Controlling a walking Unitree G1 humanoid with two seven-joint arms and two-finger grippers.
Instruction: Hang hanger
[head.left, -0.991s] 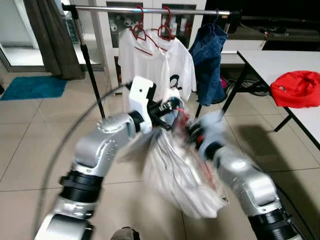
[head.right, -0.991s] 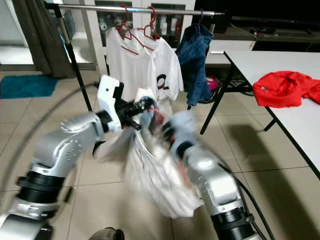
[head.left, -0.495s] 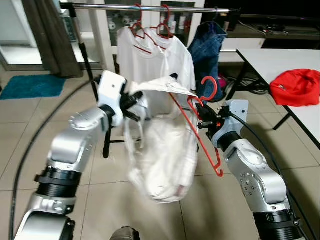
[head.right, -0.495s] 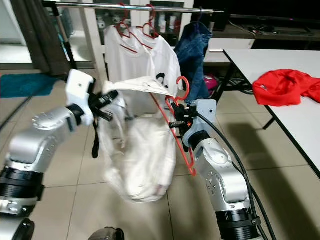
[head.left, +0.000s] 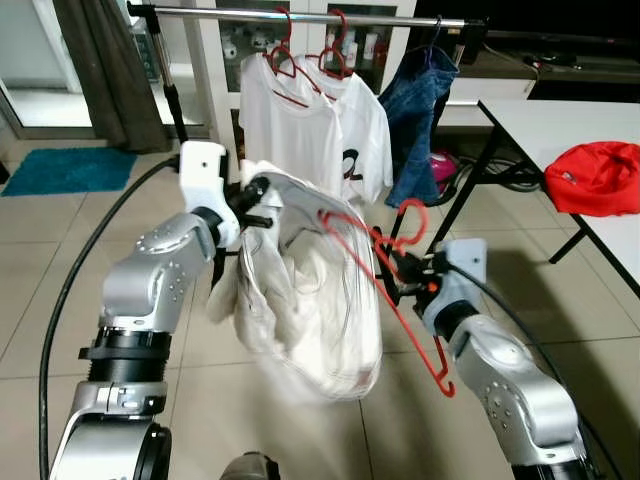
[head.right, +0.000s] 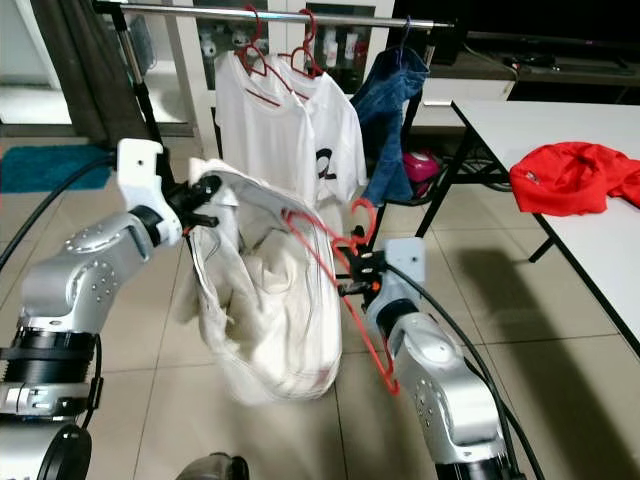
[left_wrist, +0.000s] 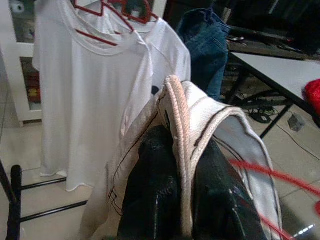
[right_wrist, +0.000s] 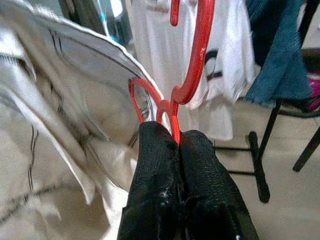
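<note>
Hanger, red, pinched at its neck by right gripper fingers, hook up, probably for the rail beyond; white garment draped half on it, collar clamped by left gripper fingers, seemingly to hold the opening apart.

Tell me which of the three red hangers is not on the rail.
The red hanger pinched in the right gripper, partly inside the white shirt. The other two hang on the rail, carrying white T-shirts.
</note>
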